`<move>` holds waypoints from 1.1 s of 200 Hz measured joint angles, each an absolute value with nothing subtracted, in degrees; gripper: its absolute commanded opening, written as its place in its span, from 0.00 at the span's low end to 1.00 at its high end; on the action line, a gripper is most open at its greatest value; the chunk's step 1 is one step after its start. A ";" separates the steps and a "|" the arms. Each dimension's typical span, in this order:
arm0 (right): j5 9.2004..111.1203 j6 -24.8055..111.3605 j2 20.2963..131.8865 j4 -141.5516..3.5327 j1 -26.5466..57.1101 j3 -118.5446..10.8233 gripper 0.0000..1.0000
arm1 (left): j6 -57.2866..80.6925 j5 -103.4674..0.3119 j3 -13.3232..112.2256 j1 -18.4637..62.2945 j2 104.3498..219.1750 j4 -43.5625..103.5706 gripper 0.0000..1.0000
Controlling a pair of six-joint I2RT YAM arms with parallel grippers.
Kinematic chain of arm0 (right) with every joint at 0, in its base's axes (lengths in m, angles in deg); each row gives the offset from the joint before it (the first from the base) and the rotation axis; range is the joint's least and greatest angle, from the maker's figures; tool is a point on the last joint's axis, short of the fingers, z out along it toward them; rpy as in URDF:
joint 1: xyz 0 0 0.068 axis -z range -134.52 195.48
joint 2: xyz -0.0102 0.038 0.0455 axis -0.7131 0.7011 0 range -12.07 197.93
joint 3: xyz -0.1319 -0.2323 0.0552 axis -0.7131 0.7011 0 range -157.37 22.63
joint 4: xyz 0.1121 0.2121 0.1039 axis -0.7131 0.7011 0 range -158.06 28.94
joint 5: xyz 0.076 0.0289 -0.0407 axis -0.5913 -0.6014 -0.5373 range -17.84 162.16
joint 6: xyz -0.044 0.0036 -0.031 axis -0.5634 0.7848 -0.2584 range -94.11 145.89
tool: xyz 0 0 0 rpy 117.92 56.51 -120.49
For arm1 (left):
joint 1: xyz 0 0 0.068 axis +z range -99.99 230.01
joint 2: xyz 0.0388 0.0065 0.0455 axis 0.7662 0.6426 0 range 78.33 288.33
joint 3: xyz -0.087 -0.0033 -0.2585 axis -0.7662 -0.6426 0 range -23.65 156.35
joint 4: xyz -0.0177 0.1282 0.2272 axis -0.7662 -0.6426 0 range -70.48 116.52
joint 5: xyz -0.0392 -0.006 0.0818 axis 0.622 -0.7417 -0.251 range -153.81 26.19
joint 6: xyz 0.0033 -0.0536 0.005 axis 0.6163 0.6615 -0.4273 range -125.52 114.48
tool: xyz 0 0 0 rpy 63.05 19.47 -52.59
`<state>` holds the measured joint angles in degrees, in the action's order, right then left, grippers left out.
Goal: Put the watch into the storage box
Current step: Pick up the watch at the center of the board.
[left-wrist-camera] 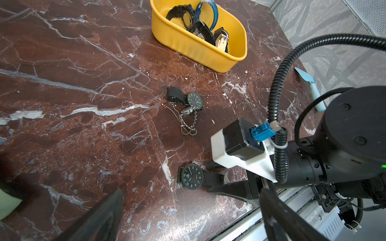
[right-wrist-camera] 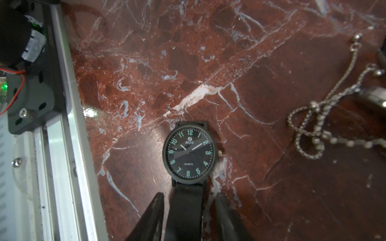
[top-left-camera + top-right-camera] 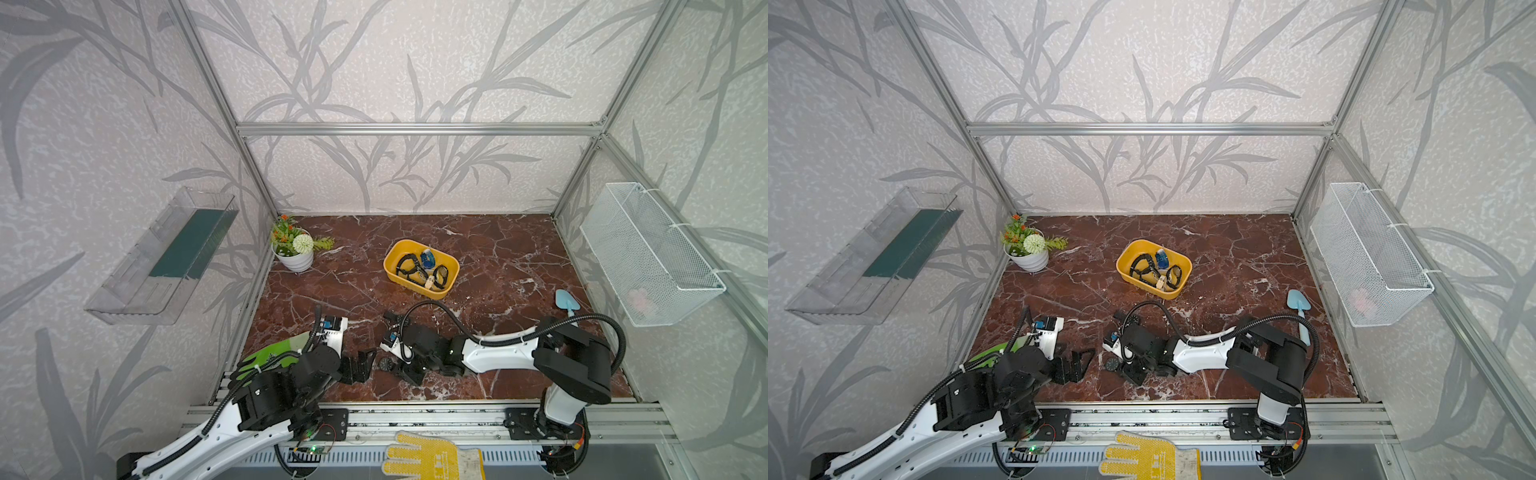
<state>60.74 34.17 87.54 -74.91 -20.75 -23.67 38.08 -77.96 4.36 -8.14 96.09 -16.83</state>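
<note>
Right hand, fingers spread, straddles the watch strap (not pinching yet); from above, strap runs 9-to-3, box at 1 o'clock.

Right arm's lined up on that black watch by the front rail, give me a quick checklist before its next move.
1. Right jaws straddle the strap of the watch: ok.
2. Jaws closed on the strap: not ok, a gap shows on each side.
3. Watch lying flat and face up on the table: ok.
4. Chain apart from the watch: ok.
5. Storage box open, with bare floor left among the watches inside: ok.
6. Left jaws open and not touching the watch: ok.
</note>
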 measured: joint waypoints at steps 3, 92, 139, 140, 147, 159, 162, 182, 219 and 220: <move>60.74 34.17 87.56 -74.78 -20.75 -23.74 0.41 | 38.08 -78.00 4.36 -8.14 96.03 -16.85 0.99; 62.86 34.45 87.89 -72.53 -20.75 -25.34 0.19 | 37.99 -79.14 4.33 -8.14 95.98 -16.79 0.99; 65.74 34.91 79.91 -68.66 -19.68 -23.63 0.18 | 36.70 -79.80 3.83 -8.14 96.05 -16.15 0.99; 65.74 34.93 79.76 -68.64 -19.64 -23.63 0.18 | 36.61 -79.82 3.83 -8.14 96.05 -16.13 0.99; 65.90 35.00 78.25 -68.20 -19.20 -23.63 0.18 | 36.26 -80.10 3.81 -8.14 96.05 -15.78 0.99; 66.18 35.06 75.58 -67.28 -18.07 -23.65 0.18 | 35.39 -80.47 3.64 -8.14 96.11 -14.65 0.99; 66.20 35.08 75.04 -67.15 -17.80 -23.65 0.18 | 35.24 -80.49 3.59 -8.14 96.14 -14.36 0.99; 66.66 34.87 72.41 -65.03 -15.18 -24.53 0.18 | 33.55 -80.84 2.80 -8.14 96.77 -11.98 0.99; 67.08 34.30 70.64 -62.32 -8.89 -26.25 0.18 | 29.77 -80.82 1.80 -8.14 101.32 -7.17 0.99; 67.17 34.30 70.62 -62.26 -8.78 -26.30 0.18 | 29.71 -80.82 1.80 -8.14 101.43 -7.10 0.99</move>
